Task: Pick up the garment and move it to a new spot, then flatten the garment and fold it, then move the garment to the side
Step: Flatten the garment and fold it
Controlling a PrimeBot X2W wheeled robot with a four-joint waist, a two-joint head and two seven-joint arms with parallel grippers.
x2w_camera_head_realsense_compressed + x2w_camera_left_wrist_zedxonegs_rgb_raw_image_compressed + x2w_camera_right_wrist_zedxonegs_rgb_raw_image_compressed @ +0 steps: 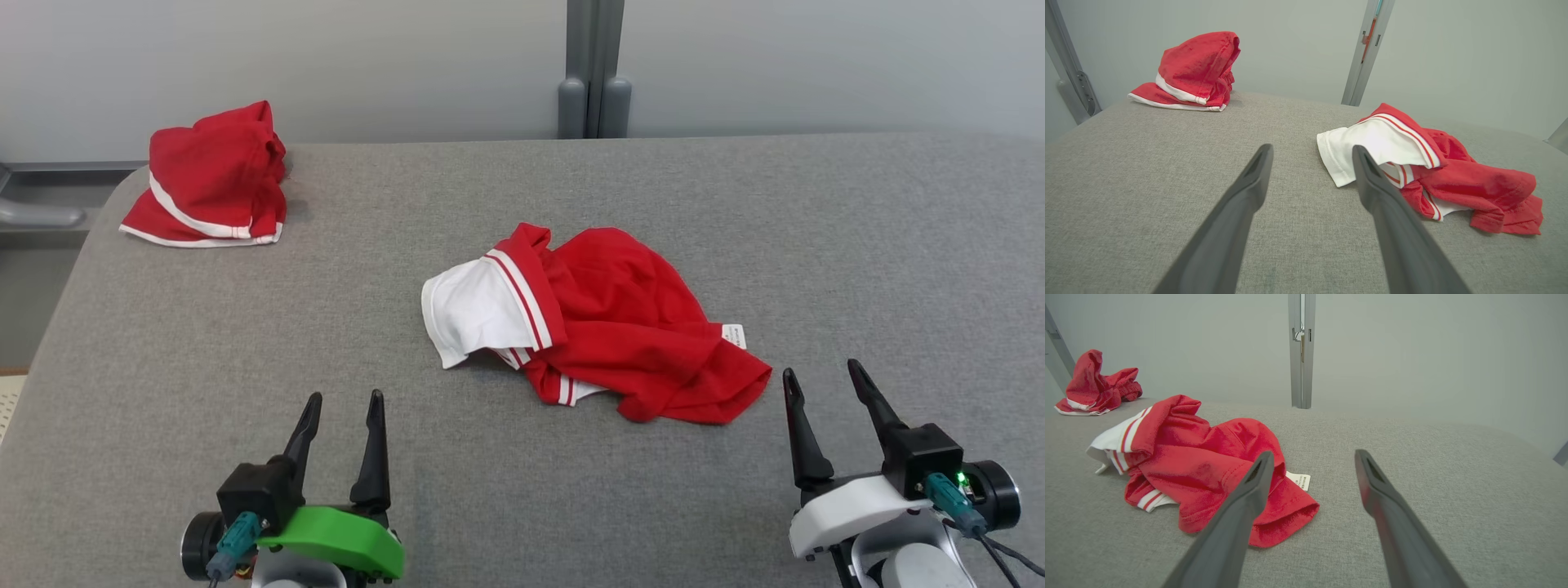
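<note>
Grey padded table (735, 204), crumpled red garment (629, 327), white label (734, 336) illegible

The garment (629, 327) is soft matt cloth with a fine mesh; the table (735, 212) wears coarse grey weave; the fingers (1237, 204) look matt plastic.

The scene is lit brightly and evenly by soft, diffuse light. Only faint, narrow shadows are cast under the crumpled red and white garment (604, 327) onto the gray fabric surface (857, 245). The head view is rendered sharply. In the wrist views the surface's far edge is bowed by wide-angle distortion, and in the left one the gray post (1367, 53) is tilted.
</note>
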